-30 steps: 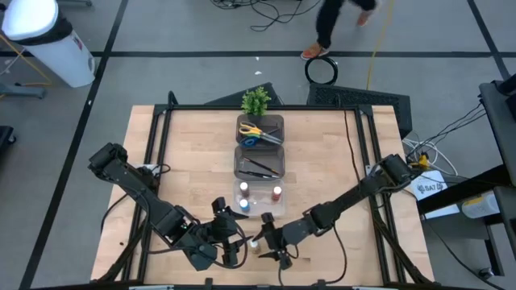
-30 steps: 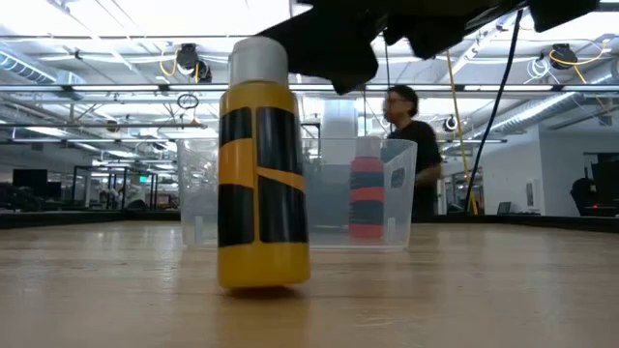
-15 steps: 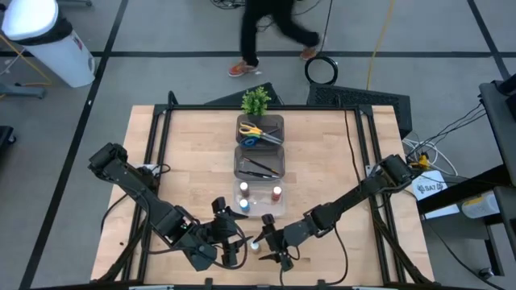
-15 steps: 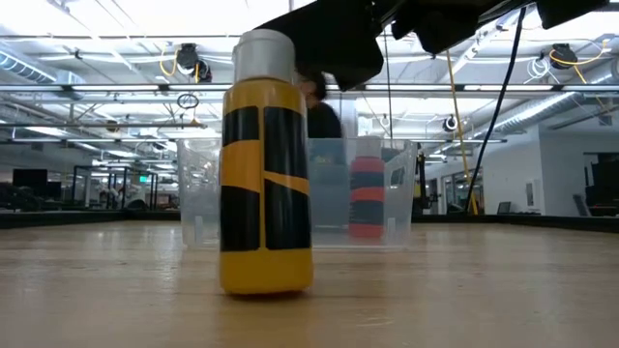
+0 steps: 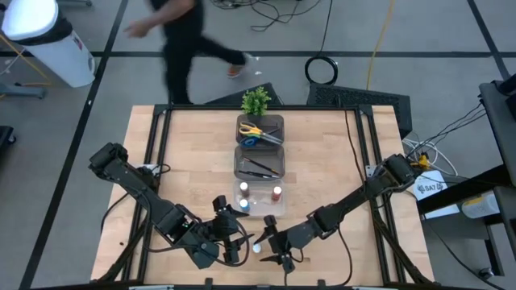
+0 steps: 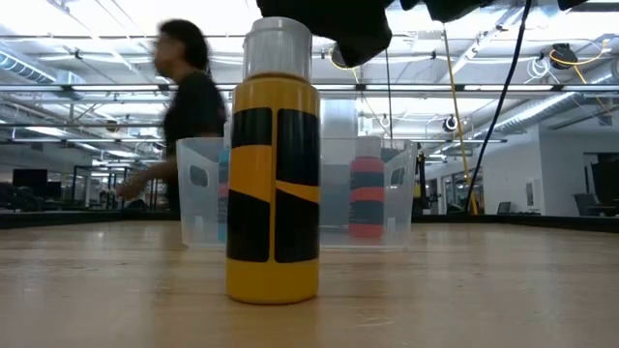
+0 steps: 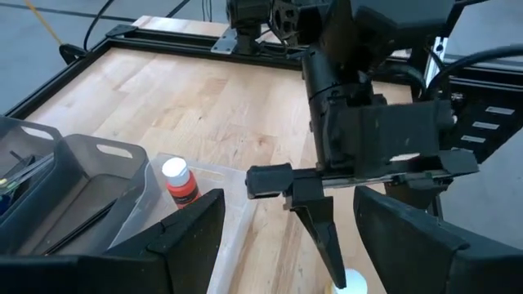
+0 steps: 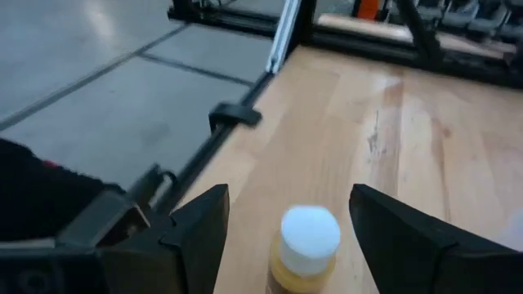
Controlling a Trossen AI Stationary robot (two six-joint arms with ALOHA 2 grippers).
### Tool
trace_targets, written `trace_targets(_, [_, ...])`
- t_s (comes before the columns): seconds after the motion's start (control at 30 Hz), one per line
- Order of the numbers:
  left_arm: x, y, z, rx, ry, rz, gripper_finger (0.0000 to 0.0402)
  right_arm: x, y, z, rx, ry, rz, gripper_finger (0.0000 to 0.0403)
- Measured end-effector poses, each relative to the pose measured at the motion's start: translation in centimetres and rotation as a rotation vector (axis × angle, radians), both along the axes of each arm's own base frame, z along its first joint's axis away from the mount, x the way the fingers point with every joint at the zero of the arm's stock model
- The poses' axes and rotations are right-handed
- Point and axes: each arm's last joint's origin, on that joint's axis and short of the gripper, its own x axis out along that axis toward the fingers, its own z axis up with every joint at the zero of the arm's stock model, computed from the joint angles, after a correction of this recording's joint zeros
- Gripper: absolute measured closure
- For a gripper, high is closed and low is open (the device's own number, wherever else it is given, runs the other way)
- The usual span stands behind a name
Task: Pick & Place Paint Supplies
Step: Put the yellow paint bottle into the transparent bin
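A yellow paint bottle point(image 6: 274, 169) with black label patches and a white cap stands upright on the wood near the table's near edge, its cap point(image 5: 256, 248) between the two grippers. My right gripper point(image 5: 275, 252) is open, with its fingers on either side of the bottle point(image 8: 308, 245). My left gripper point(image 5: 230, 246) is open just left of the bottle and faces the right gripper point(image 7: 372, 135). Red point(image 5: 276, 193), blue point(image 5: 243, 206) and brown point(image 5: 243, 190) bottles stand in the clear bin point(image 5: 270, 211). Brushes point(image 5: 258, 167) and scissors point(image 5: 256, 133) lie in the two dark bins. My right gripper comes at the bottle from above, slanting down. One thin fingertip point(image 7: 331, 257) ends right beside the white cap point(image 7: 353, 282). I cannot tell whether it touches the cap. In the right wrist view, both fingers stand apart from the bottle.
The three bins form a row down the table's middle, with a small green plant point(image 5: 256, 101) at the far edge. Bare wood lies left and right of the bins. A black frame rims the table. A person point(image 5: 177, 36) walks on the floor beyond the far edge.
The yellow bottle has slid a little toward the table's near edge and stays upright; it shows larger in the low view. The right gripper has risen a little. The person behind the table has walked from right to left.
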Motion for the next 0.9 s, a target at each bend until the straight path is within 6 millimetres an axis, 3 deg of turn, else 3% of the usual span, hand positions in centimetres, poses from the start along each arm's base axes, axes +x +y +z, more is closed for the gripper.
trace_targets(0.23, [0.0, 0.0, 0.0, 0.0, 0.001, -0.001, 0.0119, 0.4, -1.0, -0.8, -0.017, 0.058, -0.034, 0.0165])
trace_targets(0.9, [0.0, 0.0, 0.0, 0.001, 0.001, 0.0, 0.0119, 0.3, -0.7, -1.6, -0.043, 0.079, -0.042, 0.0165])
